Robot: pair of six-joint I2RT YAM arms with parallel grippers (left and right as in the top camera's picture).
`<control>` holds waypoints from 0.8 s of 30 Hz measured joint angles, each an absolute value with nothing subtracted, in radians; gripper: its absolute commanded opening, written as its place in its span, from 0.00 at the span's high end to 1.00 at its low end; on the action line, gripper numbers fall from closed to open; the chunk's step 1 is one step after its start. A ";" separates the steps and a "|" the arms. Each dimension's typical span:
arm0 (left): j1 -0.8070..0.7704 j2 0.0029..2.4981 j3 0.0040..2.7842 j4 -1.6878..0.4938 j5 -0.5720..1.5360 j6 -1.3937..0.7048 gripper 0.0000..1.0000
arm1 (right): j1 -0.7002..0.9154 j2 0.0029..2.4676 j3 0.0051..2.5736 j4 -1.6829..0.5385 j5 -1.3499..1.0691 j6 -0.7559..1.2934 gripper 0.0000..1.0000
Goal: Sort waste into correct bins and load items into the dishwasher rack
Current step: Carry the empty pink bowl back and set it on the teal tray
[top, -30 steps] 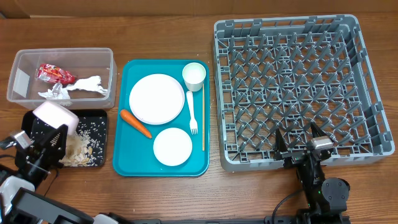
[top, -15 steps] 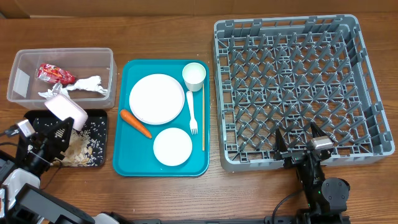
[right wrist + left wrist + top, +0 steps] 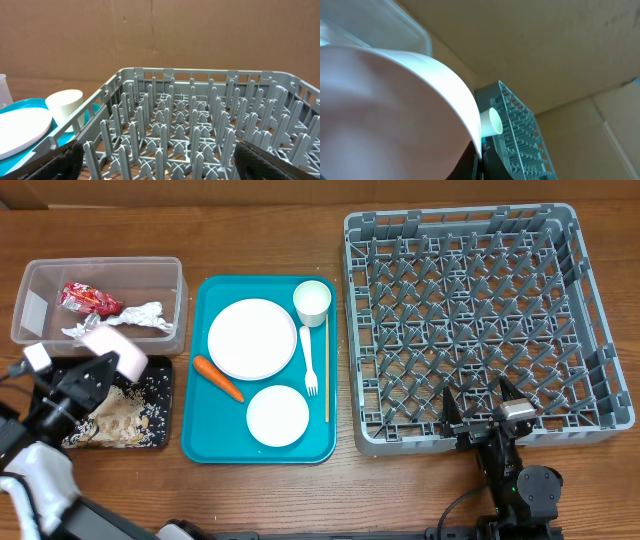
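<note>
My left gripper [image 3: 88,377] is shut on the rim of a pale-pink bowl [image 3: 116,351], which it holds tilted over the black tray [image 3: 166,370], where rice [image 3: 125,416] lies. In the left wrist view the bowl [image 3: 385,110] fills the left half of the frame, its rim pinched between the jaws. A red wrapper [image 3: 88,298] and a white napkin [image 3: 132,317] lie in the clear tub [image 3: 30,280]. The carrot [image 3: 217,378], plate [image 3: 252,338], second bowl [image 3: 277,416], cup [image 3: 312,301], fork [image 3: 309,360] and chopstick [image 3: 326,370] rest on the teal tray [image 3: 200,442]. My right gripper [image 3: 483,406] is open at the front edge of the rack [image 3: 480,320].
In the right wrist view the rack's upright pegs [image 3: 200,135] stand between my spread fingers [image 3: 65,160], with the cup [image 3: 64,104] and plate [image 3: 22,130] at the left. Brown cardboard walls stand behind the table.
The left gripper has swung the bowl a little to the right and away, tilting it more over the black tray. The right arm has not moved.
</note>
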State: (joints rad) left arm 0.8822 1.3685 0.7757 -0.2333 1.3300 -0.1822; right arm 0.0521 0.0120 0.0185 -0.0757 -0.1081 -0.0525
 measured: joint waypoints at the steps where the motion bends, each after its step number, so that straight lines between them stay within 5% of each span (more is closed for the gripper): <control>1: 0.856 1.332 0.780 -0.233 1.306 -0.202 0.96 | 0.052 0.012 0.019 -0.076 -0.108 -0.052 0.00; 11: 0.512 1.039 0.805 -0.361 0.986 -0.316 0.96 | 0.052 0.012 0.019 -0.076 -0.108 -0.052 0.00; 24: 0.029 1.002 0.860 -0.704 0.435 -0.311 0.96 | 0.052 0.012 0.019 -0.076 -0.108 -0.052 0.00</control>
